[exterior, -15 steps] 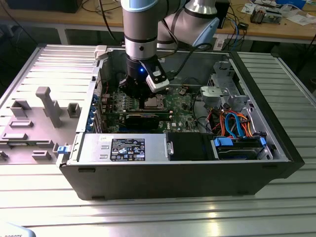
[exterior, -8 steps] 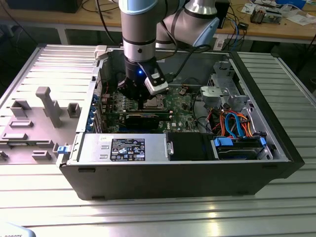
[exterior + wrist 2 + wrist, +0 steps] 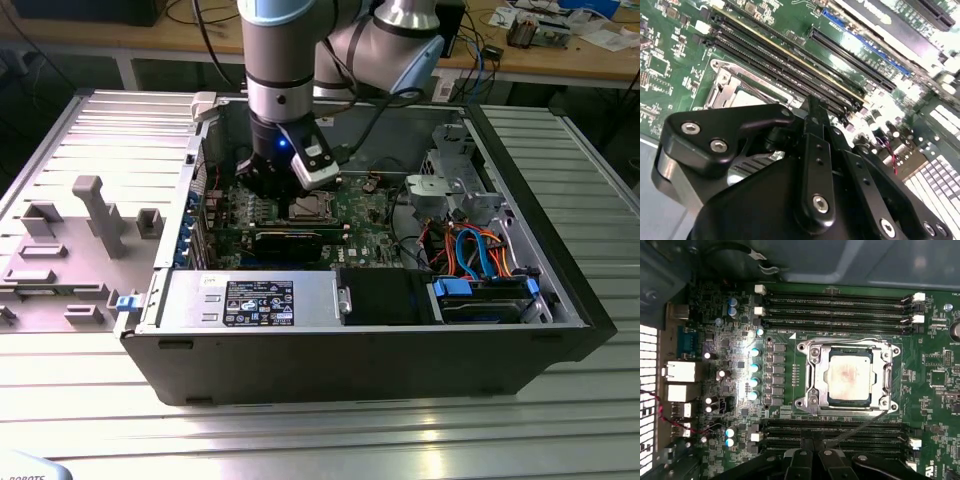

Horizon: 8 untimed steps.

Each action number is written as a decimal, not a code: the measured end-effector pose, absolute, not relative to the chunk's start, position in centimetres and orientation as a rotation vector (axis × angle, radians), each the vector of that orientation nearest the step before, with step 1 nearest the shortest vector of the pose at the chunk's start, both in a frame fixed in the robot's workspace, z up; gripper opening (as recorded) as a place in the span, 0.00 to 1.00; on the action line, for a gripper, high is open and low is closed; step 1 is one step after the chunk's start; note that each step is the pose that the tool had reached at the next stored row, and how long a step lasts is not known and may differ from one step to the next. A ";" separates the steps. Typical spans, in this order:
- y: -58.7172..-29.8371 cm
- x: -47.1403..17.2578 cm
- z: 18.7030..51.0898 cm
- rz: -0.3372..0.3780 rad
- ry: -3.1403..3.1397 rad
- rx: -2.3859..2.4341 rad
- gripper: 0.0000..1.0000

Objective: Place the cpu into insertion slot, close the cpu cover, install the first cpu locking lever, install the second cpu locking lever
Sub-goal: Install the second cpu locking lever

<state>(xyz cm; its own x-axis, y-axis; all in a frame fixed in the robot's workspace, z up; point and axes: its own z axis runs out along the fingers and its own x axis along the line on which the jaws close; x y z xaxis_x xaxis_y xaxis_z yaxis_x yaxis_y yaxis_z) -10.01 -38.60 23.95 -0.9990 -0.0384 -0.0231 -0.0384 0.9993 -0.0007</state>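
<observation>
One arm, one gripper (image 3: 262,186); it hangs inside the open black computer case (image 3: 560,330), just above the green motherboard (image 3: 350,215), beside the socket on the exterior view's left; in the second wrist view the black finger links (image 3: 812,150) converge toward one tip, but whether the jaws are together or apart cannot be told.

One cpu (image 3: 849,378): flat, square, dull silver-grey top with a faint brownish stain; it sits inside the insertion slot (image 3: 821,390), centred. One cpu cover (image 3: 875,351): thin silvery frame plate with a square opening, lying down flat around the chip; screws at the frame corners. One thin wire lever (image 3: 860,424) runs slanting from the socket edge toward the gripper.

Memory slots: four long black ones (image 3: 835,310) on one side of the socket, more (image 3: 830,432) on the other, white latches at their ends. Round capacitors (image 3: 754,367) in a row beside the socket. One long black card (image 3: 288,240) near the socket; orange and blue cables (image 3: 470,250) at the exterior view's right; case rests on a ribbed metal bench (image 3: 300,440).
</observation>
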 end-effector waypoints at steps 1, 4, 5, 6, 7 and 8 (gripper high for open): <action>-38.6 -10.1 24.2 -0.003 3.118 -0.060 0.11; -38.6 -10.2 25.3 -0.009 3.118 -0.060 0.11; -38.6 -10.3 25.7 -0.012 3.118 -0.060 0.11; -38.6 -10.3 26.1 -0.014 3.118 -0.060 0.11; -38.6 -10.3 26.8 -0.017 3.118 -0.061 0.11; -38.6 -10.3 27.3 -0.020 3.118 -0.061 0.11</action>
<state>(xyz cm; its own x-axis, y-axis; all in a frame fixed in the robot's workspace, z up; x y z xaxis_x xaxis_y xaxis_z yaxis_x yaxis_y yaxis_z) -10.28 -38.60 27.27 -0.9990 -0.0393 -0.0227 -0.0390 0.9992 -0.0131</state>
